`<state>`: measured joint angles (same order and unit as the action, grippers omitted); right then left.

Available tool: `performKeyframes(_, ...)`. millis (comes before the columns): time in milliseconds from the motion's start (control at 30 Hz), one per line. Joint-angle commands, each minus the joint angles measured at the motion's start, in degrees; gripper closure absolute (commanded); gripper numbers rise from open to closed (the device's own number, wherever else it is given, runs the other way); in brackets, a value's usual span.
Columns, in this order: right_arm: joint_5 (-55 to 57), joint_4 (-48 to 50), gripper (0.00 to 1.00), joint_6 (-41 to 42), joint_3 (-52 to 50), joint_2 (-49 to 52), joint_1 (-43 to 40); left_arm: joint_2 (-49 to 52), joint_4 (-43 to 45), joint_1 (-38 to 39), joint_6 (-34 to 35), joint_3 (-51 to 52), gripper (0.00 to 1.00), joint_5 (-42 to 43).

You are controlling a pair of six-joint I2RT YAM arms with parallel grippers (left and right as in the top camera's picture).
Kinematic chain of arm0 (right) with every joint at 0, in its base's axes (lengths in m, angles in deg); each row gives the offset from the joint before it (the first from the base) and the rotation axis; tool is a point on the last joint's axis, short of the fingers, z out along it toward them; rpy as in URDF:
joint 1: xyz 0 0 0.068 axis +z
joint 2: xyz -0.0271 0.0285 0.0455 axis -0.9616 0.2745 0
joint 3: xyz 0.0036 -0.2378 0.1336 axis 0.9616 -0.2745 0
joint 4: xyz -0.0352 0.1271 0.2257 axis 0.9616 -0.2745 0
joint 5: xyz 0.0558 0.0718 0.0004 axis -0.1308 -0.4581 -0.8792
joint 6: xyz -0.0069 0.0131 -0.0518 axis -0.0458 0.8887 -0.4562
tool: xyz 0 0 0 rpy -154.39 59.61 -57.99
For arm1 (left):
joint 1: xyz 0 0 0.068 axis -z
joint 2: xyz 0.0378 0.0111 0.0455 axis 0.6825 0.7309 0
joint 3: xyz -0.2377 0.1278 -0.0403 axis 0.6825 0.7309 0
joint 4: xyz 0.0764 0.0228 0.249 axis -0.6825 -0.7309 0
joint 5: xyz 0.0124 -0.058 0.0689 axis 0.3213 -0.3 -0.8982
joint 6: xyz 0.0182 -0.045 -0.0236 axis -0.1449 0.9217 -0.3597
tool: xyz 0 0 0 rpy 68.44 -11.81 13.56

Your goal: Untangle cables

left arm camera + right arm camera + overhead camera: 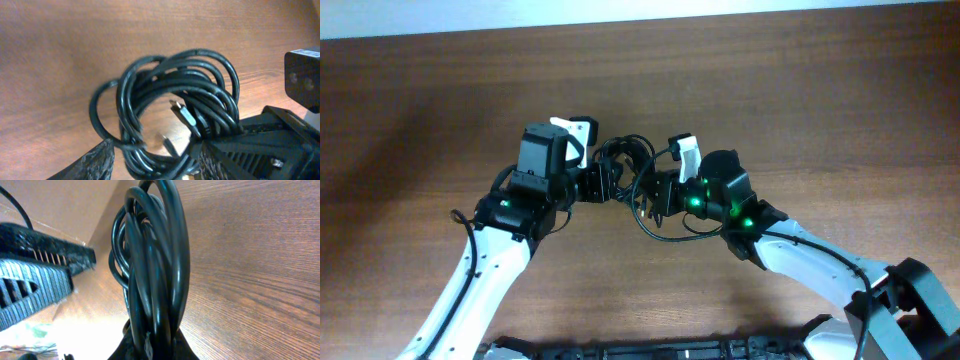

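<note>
The cables (625, 160) are a knot of thin black cords between my two grippers above the middle of the wooden table. In the left wrist view the cables (175, 85) form a coil of loops, with a metallic plug tip (182, 112) poking into the middle. My left gripper (592, 185) is at the left of the bundle, and its fingers (157, 165) are opening round the lower strands. My right gripper (655, 192) is shut on the bundle from the right. In the right wrist view the cables (155, 255) rise straight out of its jaws (150, 340). One loop (665, 232) hangs toward me.
The wooden table (820, 90) spreads all around. The right gripper's body (280, 140) fills the right of the left wrist view. The left gripper's finger (40, 275) shows at the left of the right wrist view. A black frame (650, 350) runs along the near edge.
</note>
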<state>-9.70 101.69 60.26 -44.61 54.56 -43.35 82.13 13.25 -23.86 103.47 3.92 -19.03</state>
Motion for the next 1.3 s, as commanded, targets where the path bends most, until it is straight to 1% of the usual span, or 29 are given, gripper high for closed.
performKeyframes(0,-4.98,0.48,0.96,-0.94,0.04,0.04,-1.31,-1.16,-0.11,0.15,-6.80,-2.27,0.50,-5.75)
performKeyframes(67,-7.45,0.52,0.96,-0.98,0.04,0.04,-1.90,-0.44,-0.48,0.15,-7.19,-2.27,0.50,-6.47)
performKeyframes(133,-8.68,0.55,0.96,-1.73,0.04,0.04,-1.92,0.48,-0.46,0.15,-6.75,-2.27,0.50,-9.05)
performKeyframes(200,-9.90,0.52,0.96,-3.34,0.04,0.04,-1.92,1.90,-0.26,0.15,-6.75,-2.27,0.48,-9.07)
performKeyframes(267,-10.88,0.52,0.96,-4.39,0.04,0.04,-1.88,3.93,-0.26,0.15,-6.73,-2.27,0.49,-9.09)
performKeyframes(300,-10.88,0.55,0.96,-4.98,0.04,0.04,-1.88,5.09,-0.31,0.15,-6.75,-2.27,0.53,-9.09)
performKeyframes(367,-10.86,0.52,0.96,-5.70,0.04,0.04,-1.95,6.21,-0.50,0.15,-6.73,-2.27,0.65,-9.94)
performKeyframes(433,-10.88,0.55,0.96,-5.70,0.04,0.04,-1.99,6.23,-0.70,0.15,-6.75,-2.27,0.68,-12.92)
performKeyframes(500,-10.88,0.55,0.96,-5.70,0.04,0.04,-1.99,6.25,-1.01,0.15,-6.75,-2.27,0.68,-13.09)
performKeyframes(533,-10.88,0.55,0.96,-5.70,0.04,0.04,-1.99,6.25,-1.79,0.15,-6.71,-2.27,0.70,-15.19)
performKeyframes(600,-10.88,0.55,0.96,-5.70,0.04,0.04,-1.99,6.25,-3.98,0.15,-1.77,-2.27,0.82,-22.16)
performKeyframes(633,-10.88,0.55,0.96,-5.70,0.04,0.04,-1.99,6.25,-4.63,0.15,-0.66,-2.25,0.90,-22.97)
performKeyframes(700,-10.80,0.57,0.96,-5.70,0.04,0.04,-1.99,6.25,-4.59,0.15,-0.66,-2.23,1.00,-22.99)
performKeyframes(733,-10.29,0.52,0.96,-5.73,0.04,0.04,-1.99,6.25,-4.55,0.15,-0.39,-2.23,1.00,-23.02)
performKeyframes(767,-9.31,0.50,0.92,-5.70,0.04,0.04,-1.99,6.23,-4.48,0.15,0.44,-2.23,1.00,-22.99)
performKeyframes(800,-8.55,0.50,0.85,-5.70,0.04,0.04,-1.99,6.23,-4.33,0.15,0.63,-2.23,1.00,-22.97)
performKeyframes(833,-7.15,0.46,0.61,-5.70,0.04,0.04,-2.01,6.23,-4.11,0.15,0.63,-2.23,1.00,-22.99)
performKeyframes(867,-6.45,0.35,0.34,-5.68,0.04,0.04,-2.27,6.23,-4.09,0.15,0.63,-2.23,1.00,-22.99)
performKeyframes(900,-5.70,-0.20,0.01,-5.66,0.04,0.04,-3.21,6.23,-4.09,0.15,0.63,-2.23,1.00,-23.02)
performKeyframes(967,-5.99,-1.29,0.01,-5.62,0.04,0.04,-5.75,6.23,-3.89,0.15,0.66,-2.23,1.00,-22.99)
performKeyframes(1033,-8.68,-1.46,0.01,-5.22,0.04,0.04,-7.78,6.23,-3.63,0.15,1.55,-2.23,1.00,-23.02)
performKeyframes(1133,-17.14,-1.60,0.01,-5.25,0.04,0.04,-7.80,6.23,-2.93,0.15,2.16,-2.23,1.00,-22.99)
performKeyframes(1267,-20.04,-6.21,0.00,-4.07,0.04,0.04,-7.69,6.23,-1.66,0.15,2.43,-2.23,1.00,-22.97)
